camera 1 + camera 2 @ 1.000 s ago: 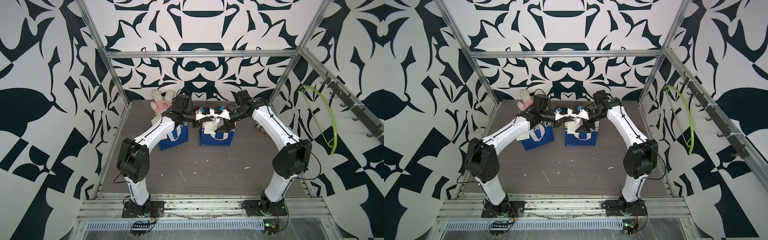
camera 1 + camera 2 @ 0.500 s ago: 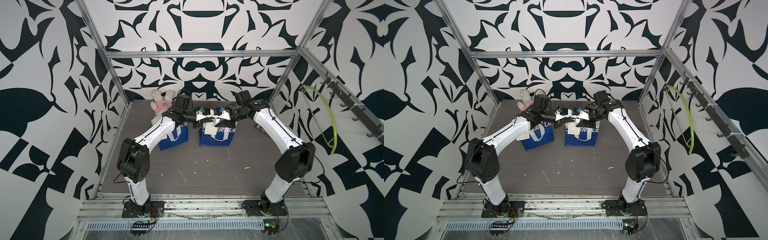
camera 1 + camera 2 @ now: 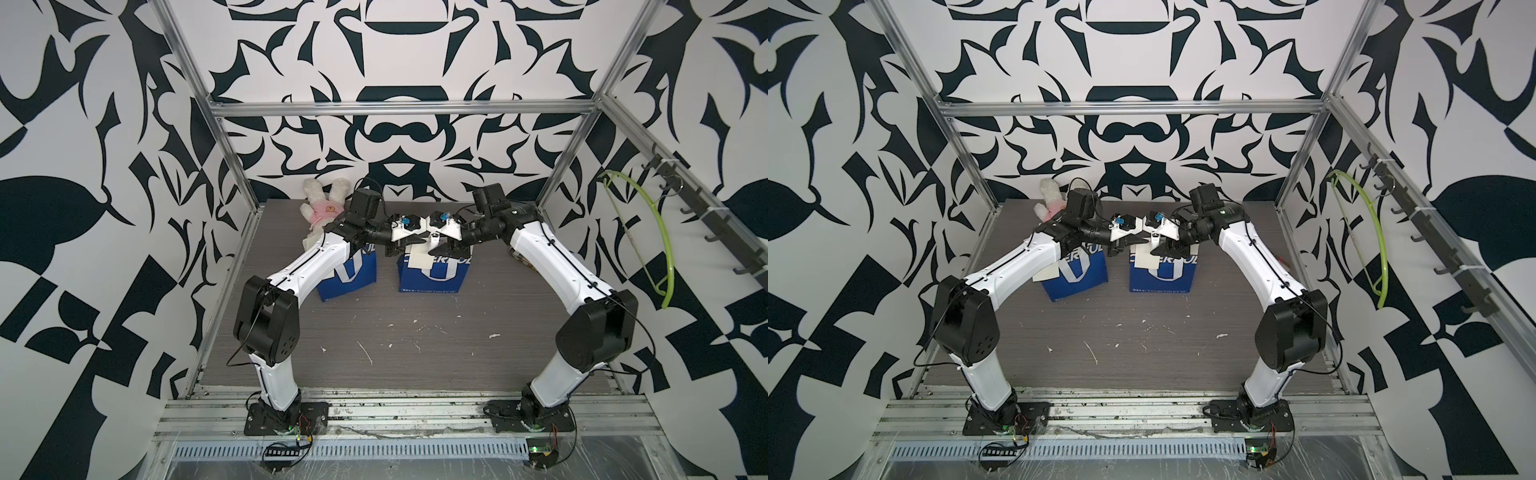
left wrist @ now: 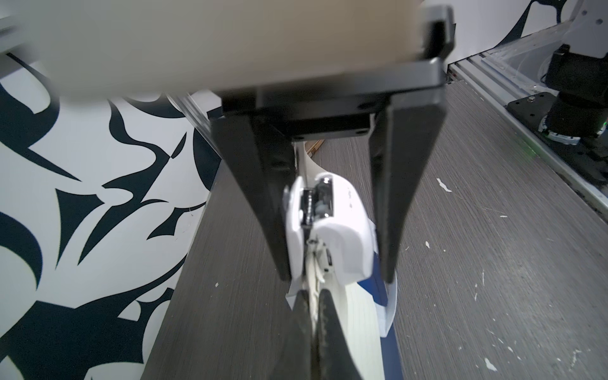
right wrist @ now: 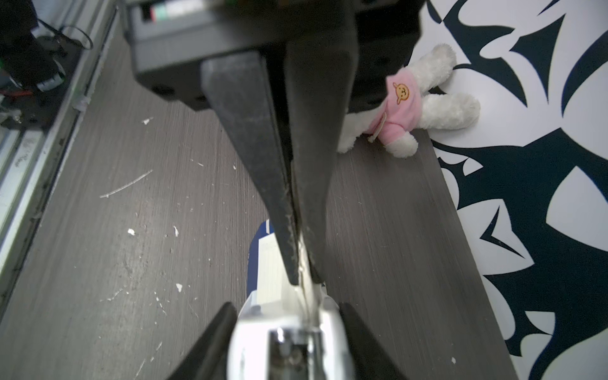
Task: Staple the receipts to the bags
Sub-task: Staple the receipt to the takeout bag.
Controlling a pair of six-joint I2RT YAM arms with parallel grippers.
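Receipt (image 3: 419, 262) still pinched, left jaws; stapler (image 4: 332, 237) still in right jaws.

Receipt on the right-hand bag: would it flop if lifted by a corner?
Probably floppy: the receipt is a thin slip sitting flat against the bag. Likely very light; a push would slide or crease it.

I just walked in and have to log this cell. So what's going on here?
The robot is stapling a receipt to the right bag. Its left gripper pinches the bag's top edge, while the right gripper holds a white stapler at that edge. The left bag stands beside it.
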